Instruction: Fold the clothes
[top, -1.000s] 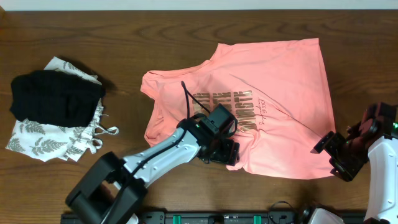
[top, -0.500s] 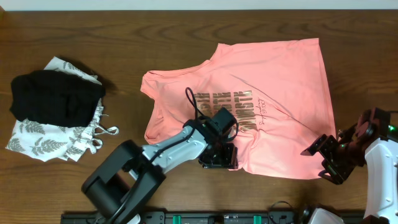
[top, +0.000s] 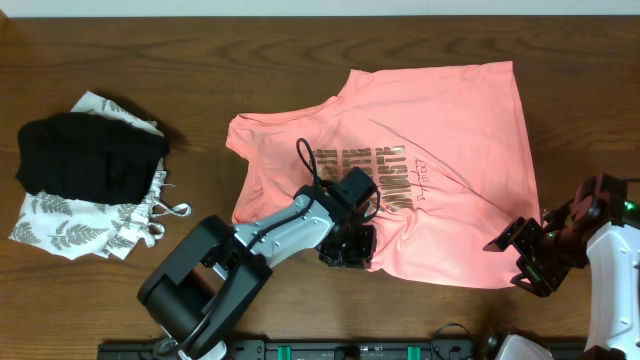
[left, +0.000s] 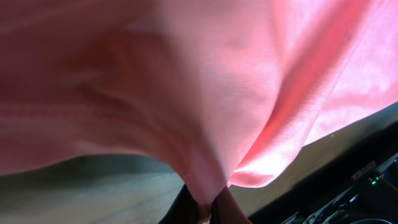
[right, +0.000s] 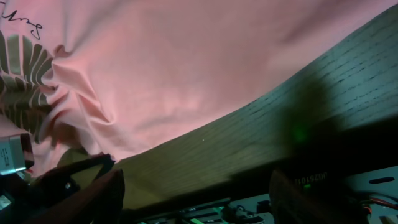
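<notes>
Since the left gripper (top: 348, 252) is clamped on only a small pinch of hem at the 6 o'clock edge of the salmon-pink, thin-fabric T-shirt (top: 450, 130), which lies spread right of centre on the brown wooden tabletop (top: 300, 60), the cloth may slip free on lifting. With the right gripper (top: 513, 262) open and empty beside the 4 o'clock corner, a one-sided pull would likely bunch the shirt.

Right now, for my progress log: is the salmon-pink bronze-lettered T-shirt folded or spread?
Spread: the salmon-pink T-shirt lies open, lettering showing; left hand pinches its near hem.
</notes>
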